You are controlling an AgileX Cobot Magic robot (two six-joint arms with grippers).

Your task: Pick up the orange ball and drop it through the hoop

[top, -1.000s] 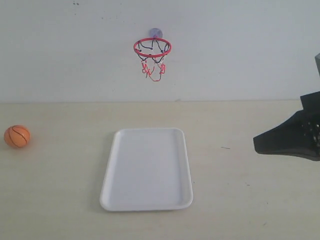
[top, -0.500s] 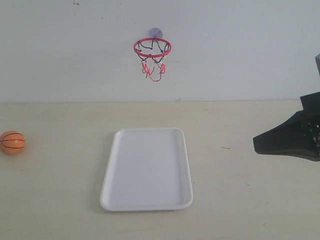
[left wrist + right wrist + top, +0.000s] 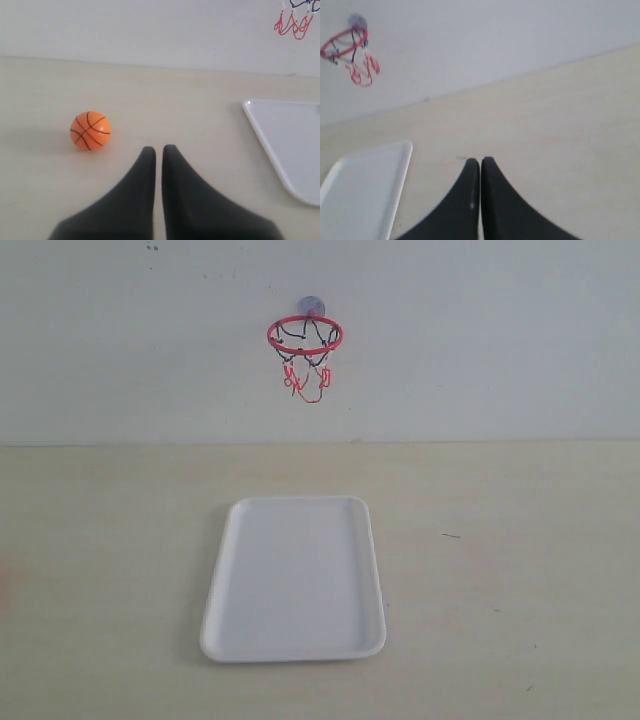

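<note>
Left wrist view is showing the orange ball [image 3: 90, 130], black-seamed, sitting on open tabletop [image 3: 190, 95] left of the tray [image 3: 295, 142], well clear of its rim, near the left jaws; these and the right jaws are resting closed, gripping nothing.

We see an orange ball [image 3: 90, 130] with thin black seams near the black left gripper [image 3: 158, 148]. The hoop [image 3: 304, 336] has a red ring and red, white and black net. The tray [image 3: 293, 578] is plain white, the table [image 3: 520, 570] pale beige, the right gripper [image 3: 480, 160] black.
</note>
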